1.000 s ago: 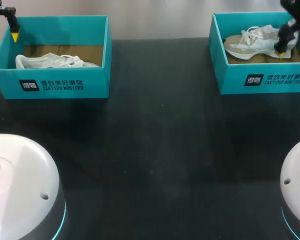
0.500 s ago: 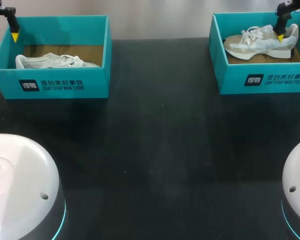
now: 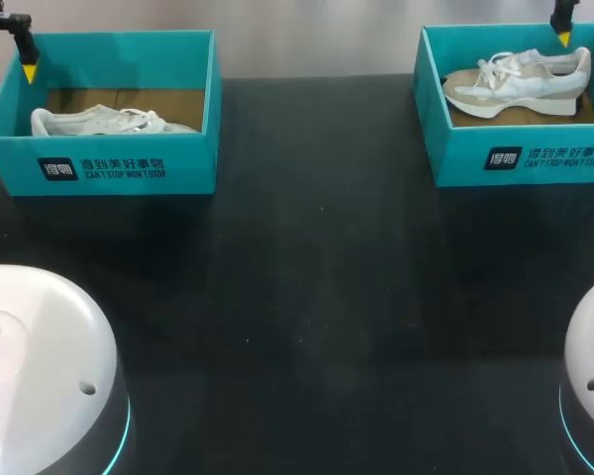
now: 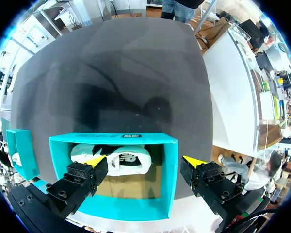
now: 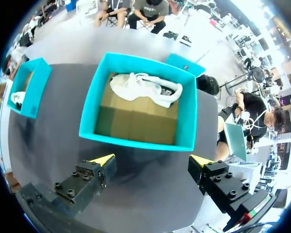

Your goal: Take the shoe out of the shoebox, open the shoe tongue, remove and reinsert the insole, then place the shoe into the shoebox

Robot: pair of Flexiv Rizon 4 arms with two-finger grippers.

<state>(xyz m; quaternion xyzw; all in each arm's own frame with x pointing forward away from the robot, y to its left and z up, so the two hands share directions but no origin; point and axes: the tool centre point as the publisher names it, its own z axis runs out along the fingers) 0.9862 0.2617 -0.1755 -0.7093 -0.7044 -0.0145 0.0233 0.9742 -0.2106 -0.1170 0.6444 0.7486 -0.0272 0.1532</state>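
We judge the work on the right side to be at its close. The beige shoe [image 3: 515,81] lies on its sole inside the right shoebox [image 3: 520,158], toe to the left and against the box's far side, with nothing touching it. Our right fingers [image 5: 97,170] stand spread wide and hold nothing, high up and well apart from the shoe. Our left fingers [image 4: 89,170] are also wide open and empty. They hang over the far left corner of the left shoebox [image 3: 109,168], where the white shoe [image 3: 109,121] lies flat against the near wall.

If that white shoe is next, the left fingers must come down into the box and close on it, probably at the heel or collar. They must then lift it clear of the walls and out onto the desk [image 3: 307,297].

One second ago the right fingers were high above the beige shoe's heel. Since then they have moved level at about the same height, and the heel has stayed where it was. The left fingers have not moved.
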